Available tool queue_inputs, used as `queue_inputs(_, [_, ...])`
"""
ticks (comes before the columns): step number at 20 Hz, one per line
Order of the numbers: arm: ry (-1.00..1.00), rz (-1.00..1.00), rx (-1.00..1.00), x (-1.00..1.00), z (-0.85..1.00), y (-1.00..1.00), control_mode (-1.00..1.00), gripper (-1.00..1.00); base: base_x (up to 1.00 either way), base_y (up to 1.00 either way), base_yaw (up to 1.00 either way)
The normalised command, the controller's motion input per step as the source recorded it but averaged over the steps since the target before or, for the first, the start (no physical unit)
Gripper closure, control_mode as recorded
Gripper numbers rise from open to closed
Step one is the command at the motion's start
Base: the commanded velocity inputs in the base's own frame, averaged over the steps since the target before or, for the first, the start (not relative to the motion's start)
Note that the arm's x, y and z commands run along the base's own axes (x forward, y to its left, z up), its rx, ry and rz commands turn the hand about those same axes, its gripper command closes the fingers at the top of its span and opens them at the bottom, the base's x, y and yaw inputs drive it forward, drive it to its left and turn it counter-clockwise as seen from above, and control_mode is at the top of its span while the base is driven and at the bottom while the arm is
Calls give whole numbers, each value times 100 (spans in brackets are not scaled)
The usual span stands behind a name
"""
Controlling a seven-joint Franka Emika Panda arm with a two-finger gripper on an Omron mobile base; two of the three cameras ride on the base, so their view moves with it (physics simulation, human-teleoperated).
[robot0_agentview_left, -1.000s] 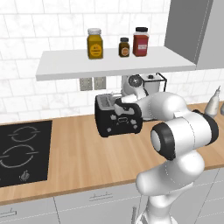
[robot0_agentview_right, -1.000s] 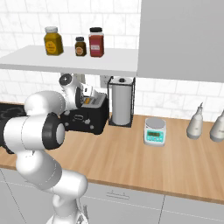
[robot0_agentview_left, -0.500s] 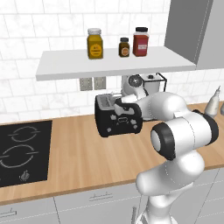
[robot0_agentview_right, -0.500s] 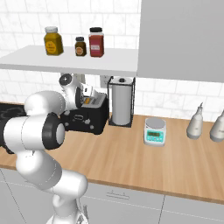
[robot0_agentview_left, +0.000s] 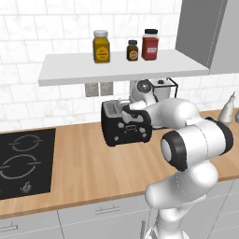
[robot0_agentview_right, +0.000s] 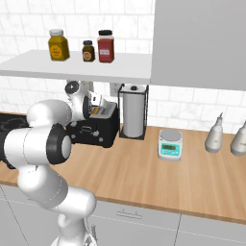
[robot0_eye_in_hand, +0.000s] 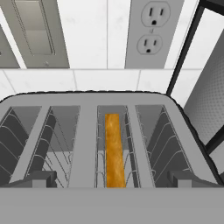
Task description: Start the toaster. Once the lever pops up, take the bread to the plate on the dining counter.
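Left base view: black toaster (robot0_agentview_left: 125, 126) stands on the wood worktop (robot0_agentview_left: 88, 172) against the tiled wall, right of the black hob (robot0_agentview_left: 23, 161). The white arm reaches over from the right and its hand covers the toaster's upper right front. Above, a white shelf (robot0_agentview_left: 116, 67) carries 3 jars: yellow (robot0_agentview_left: 101, 46), small dark (robot0_agentview_left: 133, 50), red (robot0_agentview_left: 150, 44). A pale bottle (robot0_agentview_left: 227, 108) stands at far right.

Right base view: the same toaster (robot0_agentview_right: 96, 129) sits just left of the wire-framed paper-towel holder (robot0_agentview_right: 134, 112). The arm's wrist hangs over the toaster top. A small pale-blue kitchen scale (robot0_agentview_right: 170, 144) rests further right on the worktop, then 2 pale bottles (robot0_agentview_right: 214, 133) near the wall.

Hand view: looking down into the silvery slotted top, 4 slots side by side. The bread (robot0_eye_in_hand: 114, 151) stands on edge in the 3rd slot from the left, only its orange-brown crust showing, sunk among the wire guides. 2 dark finger tips (robot0_eye_in_hand: 36, 179) rise at the bottom, spread wide to either side, nothing between them. A wall outlet (robot0_eye_in_hand: 149, 30) sits above.
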Motion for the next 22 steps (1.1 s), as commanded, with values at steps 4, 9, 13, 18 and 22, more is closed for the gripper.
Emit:
queue_inputs(4, [0, 0, 0, 0, 0, 0, -100, -100, 0, 0, 0])
queue_inputs(9, [0, 0, 0, 0, 0, 0, -100, -100, 0, 0, 0])
queue_inputs(13, [0, 0, 0, 0, 0, 0, -100, -100, 0, 0, 0])
queue_inputs(18, [0, 0, 0, 0, 0, 0, -100, -100, 0, 0, 0])
queue_inputs(22, [0, 0, 0, 0, 0, 0, -100, -100, 0, 0, 0])
